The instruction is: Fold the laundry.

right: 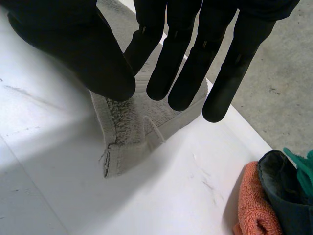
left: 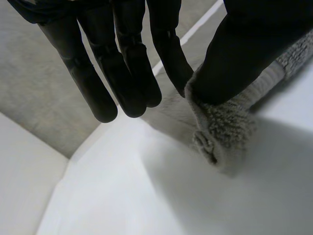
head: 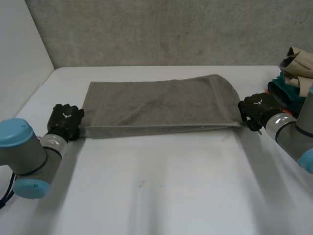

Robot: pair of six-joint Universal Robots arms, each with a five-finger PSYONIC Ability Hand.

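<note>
A grey towel [head: 156, 105] lies spread out on the white table [head: 156, 196], its long edge toward me. My left hand [head: 66, 120] is at the towel's near left corner. In the left wrist view the thumb and a straight finger of that hand [left: 122, 63] pinch the corner [left: 220, 132], which hangs just over the table. My right hand [head: 257, 108] is at the near right corner. In the right wrist view that hand [right: 195, 58] pinches the towel's corner [right: 127, 132] between the thumb and a straight finger.
A pile of other laundry [head: 293, 78] sits at the table's far right, close behind my right hand, with an orange cloth [right: 257, 205] and a dark teal one [right: 288, 196]. A grey wall [head: 161, 29] backs the table.
</note>
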